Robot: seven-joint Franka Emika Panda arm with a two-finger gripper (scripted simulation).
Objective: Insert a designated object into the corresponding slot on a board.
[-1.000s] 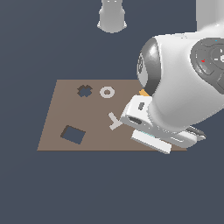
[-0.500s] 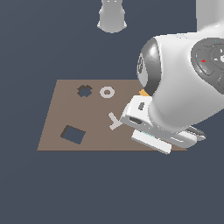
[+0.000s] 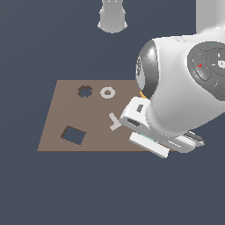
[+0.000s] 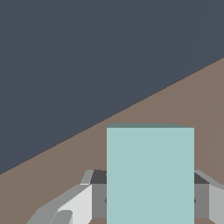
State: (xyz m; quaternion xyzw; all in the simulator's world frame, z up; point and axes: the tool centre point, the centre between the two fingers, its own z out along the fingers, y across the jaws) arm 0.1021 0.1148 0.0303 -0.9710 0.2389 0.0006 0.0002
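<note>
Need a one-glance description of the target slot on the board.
Start at the flat brown board. On its near edge toward the exterior view's left sits the slot, a dark navy rectangular cut-out. The cross-shaped cut-out and pale ring lie farther back.

On the board (image 3: 61,118), the slot (image 3: 73,135) sits toward the exterior view's left, the cross cut-out (image 3: 85,91) behind it, the ring (image 3: 107,92) beside that, and the T-shaped piece (image 3: 114,121) further right.

No readable text, labels, brands or numbers appear on anything.
</note>
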